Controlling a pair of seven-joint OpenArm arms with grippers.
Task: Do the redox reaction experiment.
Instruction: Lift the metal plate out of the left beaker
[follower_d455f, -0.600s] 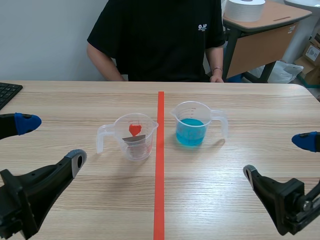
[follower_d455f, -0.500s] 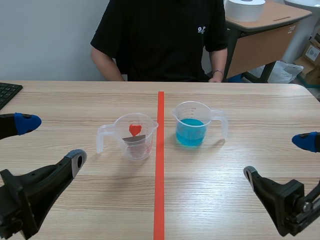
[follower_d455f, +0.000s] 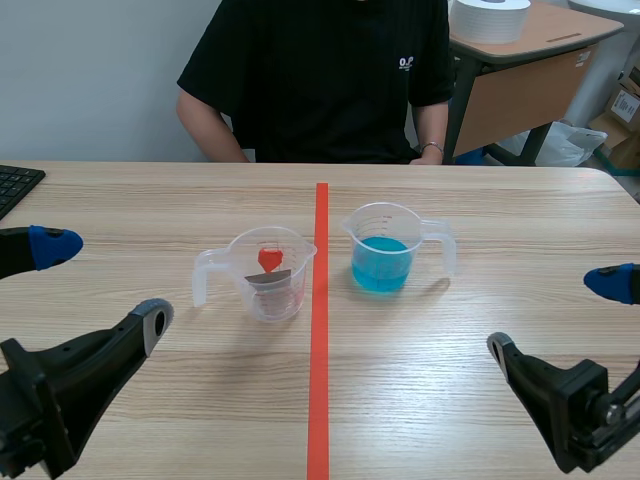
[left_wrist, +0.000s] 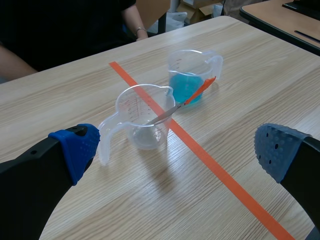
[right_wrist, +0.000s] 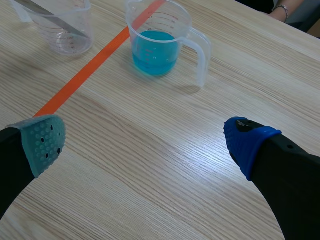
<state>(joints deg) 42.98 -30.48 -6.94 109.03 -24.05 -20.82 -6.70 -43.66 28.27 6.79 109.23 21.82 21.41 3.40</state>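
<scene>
Midway across the counter, a clear beaker holding a red-handled tool stands beside a beaker of blue liquid. Both the left gripper and right gripper gape wide, empty.

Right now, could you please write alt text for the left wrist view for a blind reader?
A clear jug holding a leaning metal tool with an orange end stands ahead of the open left gripper. Across an orange tape line stands a jug of blue liquid.
</scene>
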